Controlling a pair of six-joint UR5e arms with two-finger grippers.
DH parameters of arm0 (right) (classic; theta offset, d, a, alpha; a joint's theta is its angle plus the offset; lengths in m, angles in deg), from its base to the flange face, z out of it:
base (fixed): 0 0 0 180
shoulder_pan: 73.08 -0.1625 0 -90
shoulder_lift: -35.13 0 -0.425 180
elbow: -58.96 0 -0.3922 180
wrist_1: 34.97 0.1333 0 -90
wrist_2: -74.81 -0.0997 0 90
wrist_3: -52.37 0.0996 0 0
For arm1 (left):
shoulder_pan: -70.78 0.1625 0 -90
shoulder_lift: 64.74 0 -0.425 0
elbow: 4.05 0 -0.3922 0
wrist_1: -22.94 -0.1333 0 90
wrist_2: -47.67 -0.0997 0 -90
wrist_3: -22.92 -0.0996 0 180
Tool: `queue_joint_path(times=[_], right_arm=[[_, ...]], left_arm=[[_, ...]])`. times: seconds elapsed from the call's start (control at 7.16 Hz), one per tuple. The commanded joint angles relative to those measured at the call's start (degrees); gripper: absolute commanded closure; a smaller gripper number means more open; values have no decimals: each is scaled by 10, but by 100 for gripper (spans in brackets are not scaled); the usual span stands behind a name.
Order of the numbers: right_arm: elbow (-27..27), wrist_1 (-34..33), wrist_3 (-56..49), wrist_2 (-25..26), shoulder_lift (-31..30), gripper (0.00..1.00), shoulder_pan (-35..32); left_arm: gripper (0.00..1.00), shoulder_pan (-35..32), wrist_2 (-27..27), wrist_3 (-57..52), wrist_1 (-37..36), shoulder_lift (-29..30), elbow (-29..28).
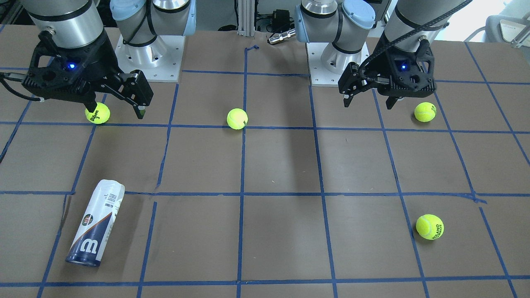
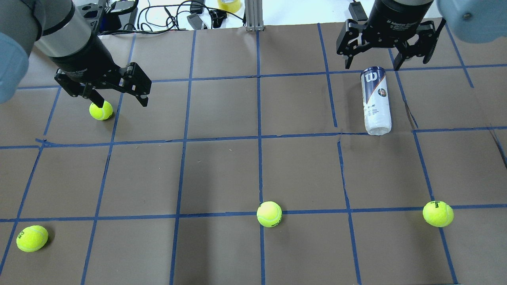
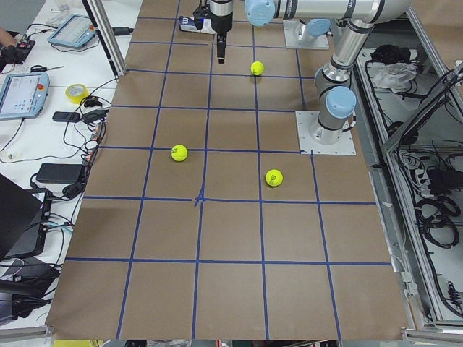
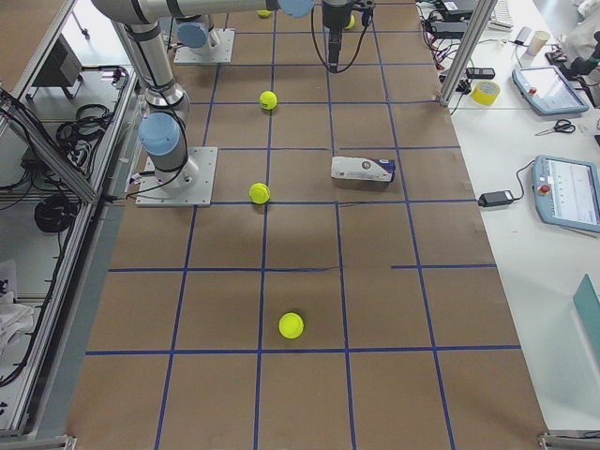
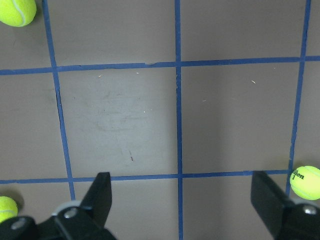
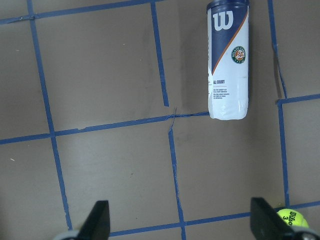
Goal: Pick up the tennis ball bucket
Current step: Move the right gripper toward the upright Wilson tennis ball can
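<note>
The tennis ball bucket (image 2: 375,101) lies on its side on the brown table, on my right and towards the far edge, its navy end with the white "W" pointing away from me. It also shows in the front view (image 1: 95,223), the right wrist view (image 6: 228,60) and the right side view (image 4: 363,169). My right gripper (image 1: 116,111) is open and empty. It hangs above the table on my side of the bucket, apart from it (image 6: 181,220). My left gripper (image 1: 368,104) is open and empty over the left half (image 2: 121,103).
Several yellow-green tennis balls lie loose: one near my right gripper (image 1: 97,113), one at mid-table (image 1: 237,118), one near my left gripper (image 1: 425,111), one at the far left (image 1: 429,226). Blue tape lines grid the table. Cables and devices lie beyond the far edge (image 2: 190,16).
</note>
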Motion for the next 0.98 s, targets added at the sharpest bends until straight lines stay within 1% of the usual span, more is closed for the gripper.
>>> queue_joint_path(times=[0.0,0.14,0.28,0.42,0.56,0.84], right_arm=[[-1,-1,1,-4,1,0,-1],[-1,-2,1,-9,1,0,-1],[-1,-27,2,-6,2,0,0],[-11,-21,1,-1,0,0,0],[-26,-33,0,-8,-5,0,1],[-31,-36,-5,-11,4,0,13]], left_arm=[[0,0,0,0,0,-1,1],[0,1,0,0,0,-1,1],[0,1,0,0,0,-2,0],[0,1,0,0,0,-2,0],[0,1,-1,-2,1,-5,1],[0,1,-2,-2,1,-5,2]])
